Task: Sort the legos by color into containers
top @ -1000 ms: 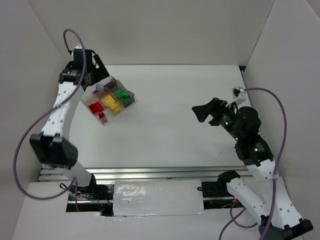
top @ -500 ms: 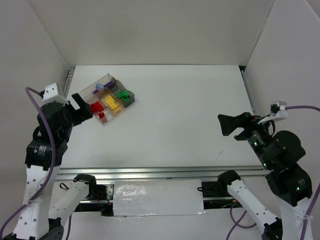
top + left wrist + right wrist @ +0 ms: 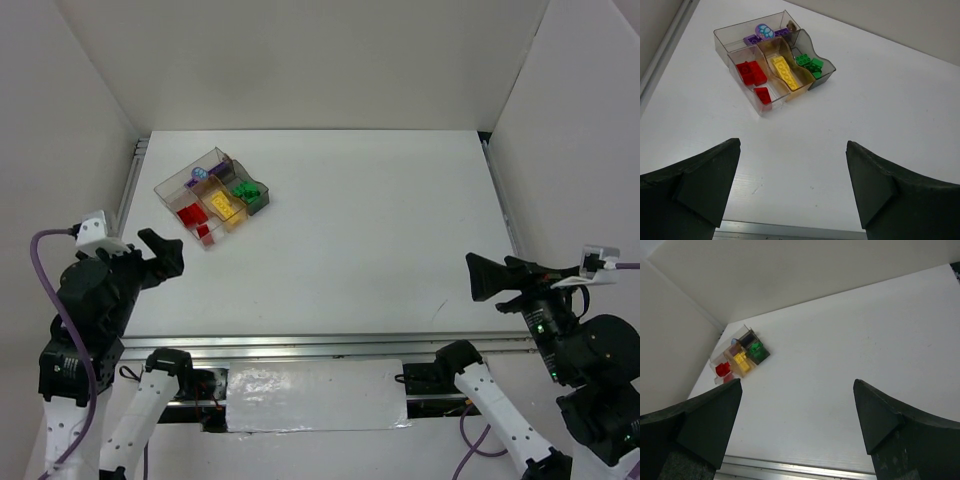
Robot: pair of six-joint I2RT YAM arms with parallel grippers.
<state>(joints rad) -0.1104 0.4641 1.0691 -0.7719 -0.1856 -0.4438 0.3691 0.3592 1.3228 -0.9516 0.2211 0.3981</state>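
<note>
1. Plastic, hard and light: the legos (image 3: 754,75) will not give under my pads. They are tiny and smooth, though, so I judge a loose pinch could flick one away. I would take hold on the flat side walls, not the studded top.
2. Clear and thin-walled, the tray (image 3: 722,37) looks light enough to slide if nudged. I would come in from straight above, between the dividers.
3. The tray sits at 10 o'clock on the table (image 3: 350,220).
4. Seen from my left wrist, the red legos (image 3: 751,74) lie at the tray's 7 o'clock and the yellow lego (image 3: 784,72) in the middle. The green legos (image 3: 809,64) are at 3 o'clock and the purple legos (image 3: 751,39) at 12, under a pale round piece (image 3: 763,31). I see no lego outside the tray, so the sorting looks done.
5. My left gripper (image 3: 792,144) is spread wide and holds nothing. The tray lies ahead at 11 o'clock, well apart.
6. My right gripper (image 3: 796,382) gapes just as wide, also empty-handed. The tray is far off at 10 o'clock, across the table.
</note>
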